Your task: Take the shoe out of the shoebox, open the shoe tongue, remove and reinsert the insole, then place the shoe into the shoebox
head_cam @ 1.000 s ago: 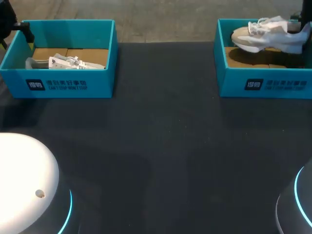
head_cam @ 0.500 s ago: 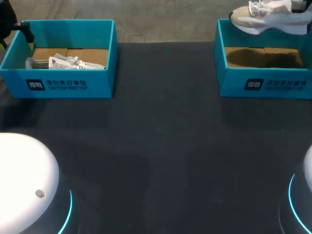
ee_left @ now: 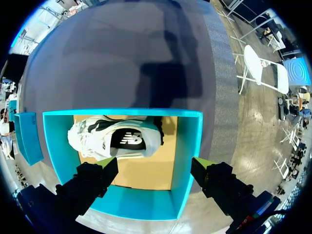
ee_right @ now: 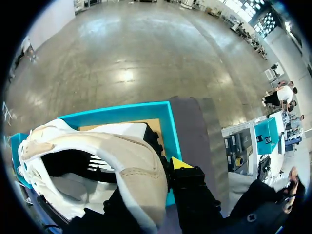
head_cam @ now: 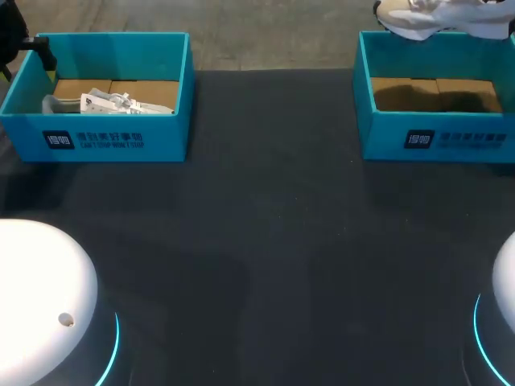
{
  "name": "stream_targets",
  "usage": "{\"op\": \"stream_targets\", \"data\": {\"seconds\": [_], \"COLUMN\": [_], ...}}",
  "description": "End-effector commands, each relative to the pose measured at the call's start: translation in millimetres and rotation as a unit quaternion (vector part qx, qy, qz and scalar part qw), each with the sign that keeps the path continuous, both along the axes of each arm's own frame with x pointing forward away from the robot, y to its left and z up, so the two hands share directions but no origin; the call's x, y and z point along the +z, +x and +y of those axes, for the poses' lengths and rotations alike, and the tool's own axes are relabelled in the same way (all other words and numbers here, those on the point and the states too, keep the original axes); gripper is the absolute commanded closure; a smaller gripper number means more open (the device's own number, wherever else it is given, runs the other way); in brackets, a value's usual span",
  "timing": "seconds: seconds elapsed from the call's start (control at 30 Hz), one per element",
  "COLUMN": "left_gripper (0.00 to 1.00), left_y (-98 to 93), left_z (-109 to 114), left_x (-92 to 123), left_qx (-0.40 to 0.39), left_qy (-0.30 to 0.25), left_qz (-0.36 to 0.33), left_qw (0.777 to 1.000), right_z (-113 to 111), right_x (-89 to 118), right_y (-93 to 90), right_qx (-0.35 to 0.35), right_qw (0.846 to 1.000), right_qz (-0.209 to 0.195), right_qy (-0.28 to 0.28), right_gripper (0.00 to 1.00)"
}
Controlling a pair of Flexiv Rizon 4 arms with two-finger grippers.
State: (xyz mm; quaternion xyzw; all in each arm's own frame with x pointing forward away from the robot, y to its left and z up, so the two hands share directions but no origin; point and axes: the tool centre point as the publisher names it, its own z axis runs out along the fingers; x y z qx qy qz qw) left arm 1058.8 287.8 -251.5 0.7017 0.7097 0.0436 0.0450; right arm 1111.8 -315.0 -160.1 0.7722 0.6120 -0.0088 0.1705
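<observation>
Held above the right teal shoebox [head_cam: 434,138], a beige and white shoe [head_cam: 438,16] hangs at the view's far edge. In the right wrist view my right gripper [ee_right: 158,178] is shut on the heel collar of that shoe [ee_right: 97,161], one yellow fingertip [ee_right: 179,163] showing outside it and the other hidden inside. The box [ee_right: 122,113] lies below, only its cardboard floor showing. A second white shoe [ee_left: 114,139] lies on its side in the left teal shoebox [ee_left: 187,161]. My left gripper [ee_left: 153,168] stands open over that box's far wall, apart from the shoe.
The two boxes stand at the table's far left [head_cam: 109,141] and far right. Dark tabletop [head_cam: 265,241] stretches between and in front of them. My arms' white bases sit at the near corners.
My right gripper has lifted the beige shoe up and out of the right box, which now shows only its cardboard floor. The left arm has not moved.
</observation>
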Motion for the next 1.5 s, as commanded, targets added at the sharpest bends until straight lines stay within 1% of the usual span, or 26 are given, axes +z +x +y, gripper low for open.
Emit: {"op": "stream_targets", "data": {"seconds": [0.03,0.2,0.3,0.33,0.4,0.47,0.5,0.57,0.73,1.07,1.27,1.5], "left_gripper": [0.0,0.0,0.0,0.0,0.0,0.0,0.0,0.0,0.0,0.0,0.0,0.0], "left_y": [-0.3,-0.3,-0.3,-0.3,-0.3,-0.3,-0.3,-0.3,-0.3,-0.3,-0.3,-0.3], "left_z": [0,0,0,0,0,0,0,0,0,0,0,0], "left_x": [0,0,0,0,0,0,0,0,0,0,0,0], "left_qx": [0.0,0.0,0.0,0.0,0.0,0.0,0.0,0.0,0.0,0.0,0.0,0.0], "left_qy": [0.0,0.0,0.0,0.0,0.0,0.0,0.0,0.0,0.0,0.0,0.0,0.0], "left_qz": [-0.001,-0.001,-0.001,-0.001,-0.001,-0.001,-0.001,-0.001,-0.001,-0.001,-0.001,-0.001], "left_qw": [1.0,1.0,1.0,1.0,1.0,1.0,1.0,1.0,1.0,1.0,1.0,1.0], "right_z": [0,0,15,21,31,40,45,55,84,152,195,242], "right_x": [1,1,7,8,11,13,15,17,13,-6,-8,-8], "right_y": [-2.4,-2.4,-19.1,-23.9,-33.5,-42.6,-48.6,-59.4,-90.5,-165.1,-213.0,-260.6], "right_qx": [0.0,0.0,0.008,0.009,0.009,0.001,0.006,-0.003,0.001,0.007,0.016,0.032], "right_qw": [1.0,1.0,1.0,1.0,1.0,1.0,1.0,1.0,1.0,0.999,0.999,0.999], "right_qz": [-0.003,-0.003,-0.008,-0.009,-0.006,-0.002,-0.002,0.001,0.003,0.026,0.031,0.031], "right_qy": [0.001,0.001,-0.002,-0.011,-0.009,-0.02,-0.008,-0.015,-0.028,-0.038,-0.036,-0.022], "right_gripper": [1.0,1.0,1.0,1.0,1.0,1.0,1.0,1.0,1.0,1.0,1.0,1.0]}}
